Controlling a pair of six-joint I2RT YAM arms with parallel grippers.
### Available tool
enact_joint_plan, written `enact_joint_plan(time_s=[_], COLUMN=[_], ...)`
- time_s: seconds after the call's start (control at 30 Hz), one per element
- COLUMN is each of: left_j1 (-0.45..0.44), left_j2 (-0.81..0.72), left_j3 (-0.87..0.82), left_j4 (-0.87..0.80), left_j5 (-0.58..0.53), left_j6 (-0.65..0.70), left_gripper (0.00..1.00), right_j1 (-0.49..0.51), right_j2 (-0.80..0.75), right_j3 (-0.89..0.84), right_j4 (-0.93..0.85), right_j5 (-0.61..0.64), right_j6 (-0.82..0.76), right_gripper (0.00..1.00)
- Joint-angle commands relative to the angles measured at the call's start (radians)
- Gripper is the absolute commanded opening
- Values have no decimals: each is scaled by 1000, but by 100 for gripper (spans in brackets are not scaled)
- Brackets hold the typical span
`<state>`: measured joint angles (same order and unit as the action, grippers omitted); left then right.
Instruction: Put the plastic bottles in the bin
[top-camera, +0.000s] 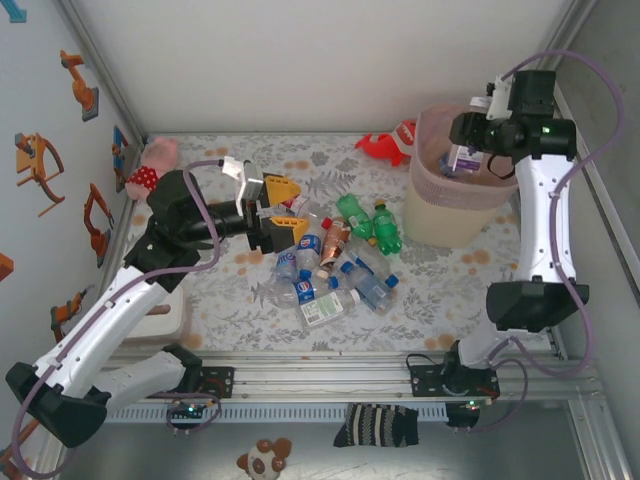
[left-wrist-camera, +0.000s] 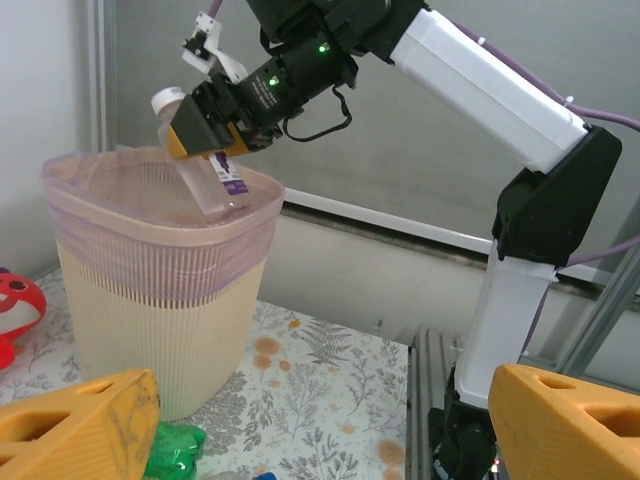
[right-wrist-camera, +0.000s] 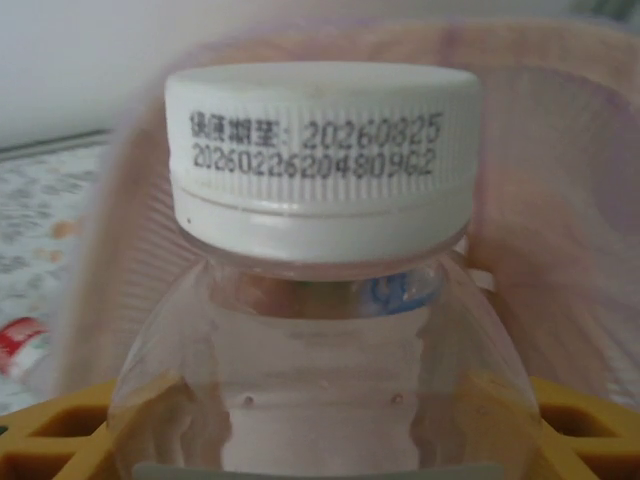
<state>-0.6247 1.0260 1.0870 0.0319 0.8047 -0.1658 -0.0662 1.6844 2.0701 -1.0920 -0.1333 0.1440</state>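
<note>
White-capped bottle (right-wrist-camera: 320, 250) sits clamped in my right gripper (left-wrist-camera: 200, 140), tilted into the mouth of the bin (left-wrist-camera: 160, 300); the bottle pile (top-camera: 335, 265) left of the bin awaits, with my left gripper (top-camera: 286, 208) wide and empty above it.

My right gripper (top-camera: 467, 147) grips a purple-labelled bottle (top-camera: 460, 163), with the bin (top-camera: 430, 215) directly beneath it. My left gripper (top-camera: 287, 208) hangs with its fingers apart, the bottle pile (top-camera: 335, 270) just past its fingertips.

The white-capped bottle (right-wrist-camera: 320, 330) is running off the right wrist view's bottom edge, the bin (right-wrist-camera: 570, 200) blurring behind it; the red toy (left-wrist-camera: 15, 310) is being cropped at the left wrist view's left edge.
</note>
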Motion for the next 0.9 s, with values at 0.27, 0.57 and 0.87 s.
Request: enact_joint_plan(time_s=[0.27, 0.57, 0.87], left_j1=[7, 8, 15], left_j2=[-3, -14, -11], left_j3=[-14, -15, -2], left_j4=[0, -35, -86], left_j5=[-17, -66, -137], left_j6=[14, 21, 26], left_gripper=[85, 85, 85], right_j1=[-17, -34, -52], right_j2=[114, 207, 276], right_j3=[-27, -106, -126], right_j4=[-111, -91, -85], right_j5=[295, 262, 233], right_j6=[-95, -79, -61], right_gripper=[56, 57, 63])
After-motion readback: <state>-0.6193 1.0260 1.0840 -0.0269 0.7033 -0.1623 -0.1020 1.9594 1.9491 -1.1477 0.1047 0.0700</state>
